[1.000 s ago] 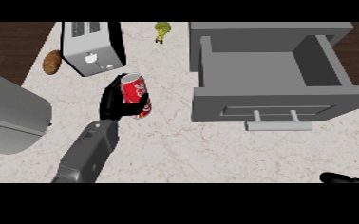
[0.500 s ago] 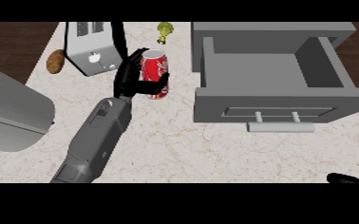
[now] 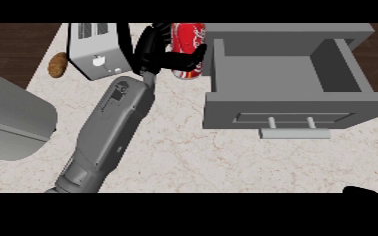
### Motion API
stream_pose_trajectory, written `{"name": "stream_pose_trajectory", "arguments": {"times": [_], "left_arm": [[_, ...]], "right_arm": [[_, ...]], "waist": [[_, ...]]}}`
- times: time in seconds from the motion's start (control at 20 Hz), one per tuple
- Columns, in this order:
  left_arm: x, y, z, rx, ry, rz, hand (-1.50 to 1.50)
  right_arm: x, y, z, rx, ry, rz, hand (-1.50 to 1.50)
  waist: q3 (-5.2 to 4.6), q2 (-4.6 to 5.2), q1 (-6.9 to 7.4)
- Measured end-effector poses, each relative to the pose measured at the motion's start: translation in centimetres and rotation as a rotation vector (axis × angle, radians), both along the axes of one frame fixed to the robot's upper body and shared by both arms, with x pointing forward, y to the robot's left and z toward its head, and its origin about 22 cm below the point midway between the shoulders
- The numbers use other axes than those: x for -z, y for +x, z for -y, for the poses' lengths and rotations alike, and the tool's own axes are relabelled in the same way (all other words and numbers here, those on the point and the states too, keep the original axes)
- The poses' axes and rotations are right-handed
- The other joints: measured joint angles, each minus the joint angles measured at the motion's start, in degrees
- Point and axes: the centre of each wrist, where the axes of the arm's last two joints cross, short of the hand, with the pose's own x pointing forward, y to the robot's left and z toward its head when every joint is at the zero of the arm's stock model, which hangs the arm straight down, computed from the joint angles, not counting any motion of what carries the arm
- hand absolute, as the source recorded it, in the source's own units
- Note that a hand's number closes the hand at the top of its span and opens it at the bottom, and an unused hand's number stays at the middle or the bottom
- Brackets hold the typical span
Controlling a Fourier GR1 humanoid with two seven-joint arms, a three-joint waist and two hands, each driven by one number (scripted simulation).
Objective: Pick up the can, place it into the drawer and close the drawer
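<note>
**Can held beside the open drawer**

The pale counter fills most of the frame. On it, at the upper right, stands the grey drawer, pulled open. The left forearm rises from the lower left to the left hand at the top centre. Its black fingers and thumb are curled around the red can. The can is between the toaster and the drawer's left wall. A potato lies at the far left. Of the right hand, only a sliver shows in the lower right corner, so I cannot tell its state.
</note>
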Motion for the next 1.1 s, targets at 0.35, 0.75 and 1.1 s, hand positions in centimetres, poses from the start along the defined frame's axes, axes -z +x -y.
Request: {"name": "stream_pose_trajectory", "arguments": {"times": [0.35,0.75,1.1], "left_arm": [[-7.2,0.8,3.6,0.013,0.038,0.031,1.5],[-12.1,1.3,7.9,0.021,0.088,0.02,1.5],[-14.6,2.1,10.4,0.011,0.133,0.003,1.5]], "right_arm": [[0.1,0.7,0.9,0.001,-0.001,0.006,-1.5],[0.0,1.3,0.5,-0.01,0.001,0.013,-1.5],[-0.5,1.2,0.4,-0.023,0.004,0.022,-1.5]], "waist": [[0.01,0.22,-0.6],[0.02,0.46,-1.42],[0.05,0.73,-2.63]]}}
